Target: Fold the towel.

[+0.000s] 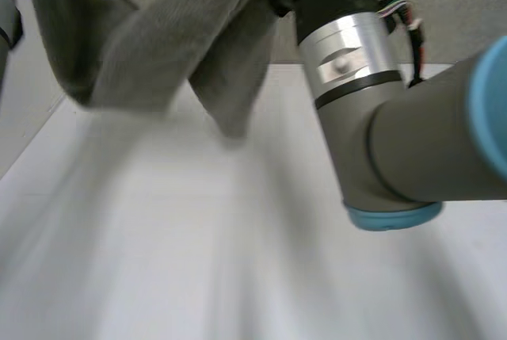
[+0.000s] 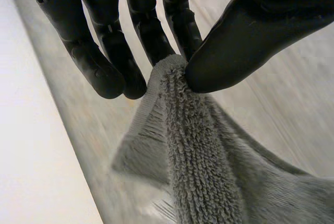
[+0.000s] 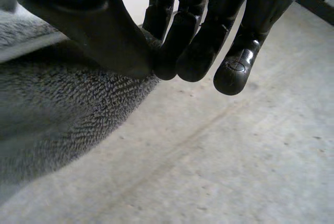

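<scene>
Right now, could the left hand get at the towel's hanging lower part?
Probably not: the left hand is busy pinching the towel at an edge, and the right hand pinches it too.

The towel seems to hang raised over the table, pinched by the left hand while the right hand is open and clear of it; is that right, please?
Not quite: the right hand is not open. The right wrist view shows its thumb and fingers pinching the towel at its edge. The rest holds: the left hand pinches the towel too, and it hangs raised over the table.
</scene>
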Controlling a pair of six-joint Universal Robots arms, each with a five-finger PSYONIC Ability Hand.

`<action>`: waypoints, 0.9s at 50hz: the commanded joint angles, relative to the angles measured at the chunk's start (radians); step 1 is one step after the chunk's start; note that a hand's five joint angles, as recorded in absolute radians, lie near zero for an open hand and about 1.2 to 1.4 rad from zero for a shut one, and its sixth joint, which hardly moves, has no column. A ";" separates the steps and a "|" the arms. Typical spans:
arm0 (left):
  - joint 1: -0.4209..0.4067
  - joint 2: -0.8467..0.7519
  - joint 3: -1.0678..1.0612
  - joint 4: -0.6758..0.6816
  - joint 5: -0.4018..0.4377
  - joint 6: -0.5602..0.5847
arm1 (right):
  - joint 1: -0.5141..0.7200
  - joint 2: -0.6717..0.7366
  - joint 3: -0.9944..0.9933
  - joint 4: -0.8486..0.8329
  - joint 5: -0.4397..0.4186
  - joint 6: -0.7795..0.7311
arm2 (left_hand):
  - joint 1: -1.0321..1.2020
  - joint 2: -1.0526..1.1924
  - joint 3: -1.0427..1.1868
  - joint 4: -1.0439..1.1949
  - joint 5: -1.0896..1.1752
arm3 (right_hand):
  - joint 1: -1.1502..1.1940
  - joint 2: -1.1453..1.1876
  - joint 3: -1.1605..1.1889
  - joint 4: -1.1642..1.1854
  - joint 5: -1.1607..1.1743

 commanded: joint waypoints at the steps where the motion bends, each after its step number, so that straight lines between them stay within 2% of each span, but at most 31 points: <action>1: -0.004 0.028 -0.085 -0.024 -0.016 -0.014 | -0.107 -0.098 0.160 0.220 -0.028 0.004 | -0.046 -0.109 -0.145 -0.125 -0.241 | 0.074 0.052 0.052 0.052 0.061; 7: -0.016 -0.006 -0.168 -0.066 -0.009 -0.014 | -0.165 -0.144 0.290 0.374 -0.131 0.004 | -0.046 -0.109 -0.145 -0.125 -0.241 | 0.074 0.052 0.052 0.052 0.061; 9: -0.018 -0.038 -0.220 -0.083 -0.003 -0.014 | -0.214 -0.195 0.368 0.456 -0.195 -0.002 | -0.046 -0.109 -0.145 -0.125 -0.241 | 0.074 0.052 0.052 0.052 0.061; 12: -0.019 -0.062 -0.264 -0.086 0.018 -0.014 | -0.263 -0.251 0.434 0.516 -0.245 -0.001 | -0.046 -0.109 -0.145 -0.125 -0.241 | 0.074 0.052 0.052 0.052 0.061; 15: -0.024 -0.070 -0.280 -0.086 0.029 -0.014 | -0.282 -0.276 0.455 0.549 -0.259 -0.002 | -0.046 -0.109 -0.145 -0.125 -0.241 | 0.074 0.052 0.052 0.052 0.061; 26: -0.111 -0.058 -0.317 -0.124 0.052 -0.015 | -0.397 -0.476 0.464 0.868 -0.299 -0.012 | -0.046 -0.109 -0.145 -0.125 -0.241 | 0.074 0.052 0.052 0.052 0.061; 28: -0.140 -0.030 -0.326 -0.155 0.052 -0.017 | -0.418 -0.524 0.465 0.999 -0.331 -0.074 | -0.046 -0.109 -0.145 -0.125 -0.241 | 0.074 0.052 0.052 0.052 0.061; 31: -0.150 -0.006 -0.331 -0.164 0.052 -0.020 | -0.440 -0.546 0.471 1.072 -0.358 -0.130 | -0.046 -0.109 -0.145 -0.125 -0.241 | 0.074 0.052 0.052 0.052 0.061; 33: -0.157 0.037 -0.349 -0.166 0.053 -0.018 | -0.490 -0.587 0.488 1.206 -0.424 -0.237 | -0.046 -0.109 -0.145 -0.125 -0.241 | 0.074 0.052 0.052 0.052 0.061; 37: -0.161 0.068 -0.363 -0.162 0.053 -0.015 | -0.539 -0.601 0.507 1.300 -0.484 -0.309 | -0.046 -0.109 -0.145 -0.125 -0.241 | 0.074 0.052 0.052 0.052 0.061; 38: -0.164 0.074 -0.364 -0.161 0.053 -0.015 | -0.565 -0.601 0.513 1.325 -0.508 -0.329 | -0.046 -0.109 -0.145 -0.125 -0.241 | -0.373 -0.394 -0.395 -0.395 -0.385; 39: -0.164 0.074 -0.364 -0.161 0.053 -0.015 | -0.566 -0.601 0.513 1.325 -0.509 -0.329 | -0.046 -0.109 -0.145 -0.125 -0.241 | -0.377 -0.399 -0.399 -0.399 -0.390; 40: -0.164 0.076 -0.367 -0.161 0.053 -0.014 | -0.591 -0.601 0.519 1.328 -0.541 -0.335 | -0.046 -0.109 -0.145 -0.125 -0.241 | -0.790 -0.812 -0.812 -0.812 -0.802; 43: -0.167 0.064 -0.370 -0.161 0.053 -0.014 | -0.622 -0.591 0.528 1.317 -0.607 -0.332 | -0.046 -0.109 -0.145 -0.125 -0.241 | -0.952 -0.974 -0.974 -0.974 -0.964; 44: -0.167 0.059 -0.372 -0.161 0.053 -0.014 | -0.628 -0.578 0.534 1.311 -0.634 -0.329 | -0.046 -0.109 -0.145 -0.125 -0.241 | -1.133 -1.155 -1.155 -1.155 -1.145; 45: -0.167 0.059 -0.372 -0.161 0.053 -0.014 | -0.628 -0.578 0.534 1.311 -0.634 -0.329 | -0.046 -0.109 -0.145 -0.125 -0.241 | -1.135 -1.156 -1.157 -1.157 -1.147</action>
